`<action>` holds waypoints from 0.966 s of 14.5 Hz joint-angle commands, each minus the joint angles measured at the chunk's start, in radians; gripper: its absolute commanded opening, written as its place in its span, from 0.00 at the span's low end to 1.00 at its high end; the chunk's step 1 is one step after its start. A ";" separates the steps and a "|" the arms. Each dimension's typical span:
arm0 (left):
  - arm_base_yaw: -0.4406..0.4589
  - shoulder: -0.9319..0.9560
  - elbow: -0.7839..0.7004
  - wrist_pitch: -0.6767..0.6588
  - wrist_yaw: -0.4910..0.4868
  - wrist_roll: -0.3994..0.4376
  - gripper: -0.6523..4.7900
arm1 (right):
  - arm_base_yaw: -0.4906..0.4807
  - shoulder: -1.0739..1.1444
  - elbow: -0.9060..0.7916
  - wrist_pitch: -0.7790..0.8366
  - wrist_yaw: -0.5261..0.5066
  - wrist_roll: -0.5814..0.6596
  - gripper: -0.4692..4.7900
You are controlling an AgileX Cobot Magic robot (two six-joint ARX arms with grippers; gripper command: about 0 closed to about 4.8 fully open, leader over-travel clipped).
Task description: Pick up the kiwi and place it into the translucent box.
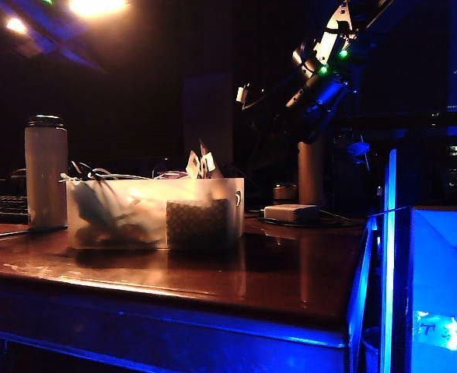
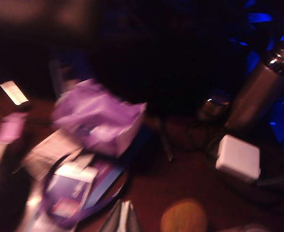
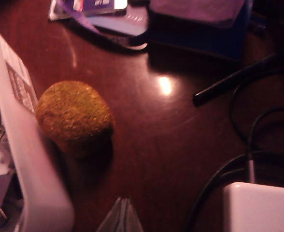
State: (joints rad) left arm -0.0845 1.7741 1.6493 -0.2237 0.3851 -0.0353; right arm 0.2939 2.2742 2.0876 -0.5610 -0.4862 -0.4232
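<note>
Kiwi (image 3: 73, 116) beside translucent box (image 3: 28, 159), axis unclear; right pincer (image 3: 121, 215) pressed together, left too.

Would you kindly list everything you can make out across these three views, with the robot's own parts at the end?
kiwi: one, golden-brown, on the table beside the box wall, not yet in the box.
translucent box: one, frosted white, mid-table, cluttered inside, dark checkered item showing through.
flask: two, one pale with dark lid, left of the box, the other behind the white adapter.
white adapter: one, right of the box, dark cables around it.
purple bag: one, on the table among papers and packets.
blue box: one, glowing, off the table's right end.
table: one, glossy dark brown.
right gripper: shut, holding nothing, tip near the kiwi.
left gripper: blurred, tip just visible, shut.
arm: dark, green lights, raised behind the table.
</note>
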 commanded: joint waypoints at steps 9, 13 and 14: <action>-0.138 0.227 0.193 -0.031 0.649 0.027 0.11 | -0.002 -0.075 0.005 0.223 0.344 0.161 0.09; -0.202 0.233 0.193 -0.028 0.526 0.048 0.11 | -0.006 -0.119 0.005 0.274 0.526 0.161 0.09; -0.205 0.233 0.194 -0.021 0.370 0.055 0.11 | -0.006 -0.120 0.005 0.272 0.502 0.161 0.09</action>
State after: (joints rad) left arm -0.2916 2.0087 1.8366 -0.2665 0.9016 0.0071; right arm 0.2855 2.1624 2.0880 -0.3027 0.0383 -0.2687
